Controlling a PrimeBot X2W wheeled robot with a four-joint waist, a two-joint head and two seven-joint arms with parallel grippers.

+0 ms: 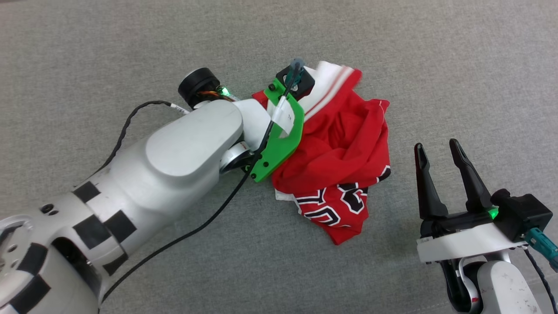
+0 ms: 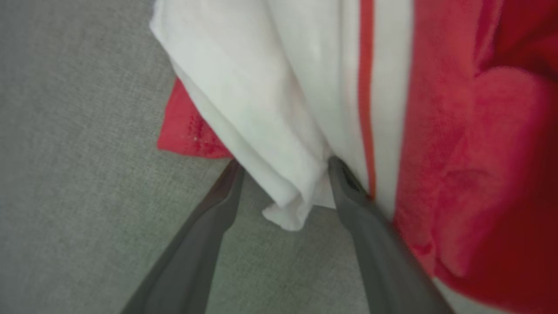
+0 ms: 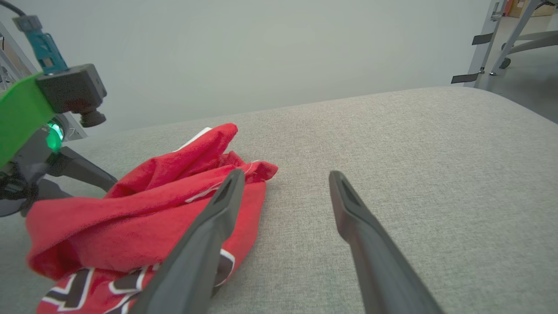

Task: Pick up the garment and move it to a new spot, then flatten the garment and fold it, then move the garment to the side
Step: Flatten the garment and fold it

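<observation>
the garment [image 1: 344, 144] is a crumpled red heap sitting roughly mid-scene on the grey padded surface [image 1: 130, 52]. the white sleeve with its red stripe trim is at the far end, and the black white-outlined numerals face up at the near end.

the left arm [image 1: 192, 144] reaches across from the lower left. its green bracket [image 1: 281, 144] sits right over the garment's left edge, so the head view hides the claw underneath.

the left wrist view shows it fine though. the left claw [image 2: 286, 162] has its jaws spread wide, and a hanging fold of the white sleeve [image 2: 261, 109] drops down between the two fingers [image 2: 362, 218]. that finger lies against the striped white cloth with the red body just past it. the other finger's tip is at the edge of the white fold, with a bit of red peeking out behind. nothing is pinched, the cloth just sits in the gap.

the right claw [image 1: 437, 145] is off to the garment's right, near it but with bare grey surface between. its jaws are wide apart and it holds nothing. in the right wrist view one finger of the right claw [image 3: 286, 173] overlaps the red heap, but from that angle i can't tell if it touches. the other finger is over bare surface.
</observation>
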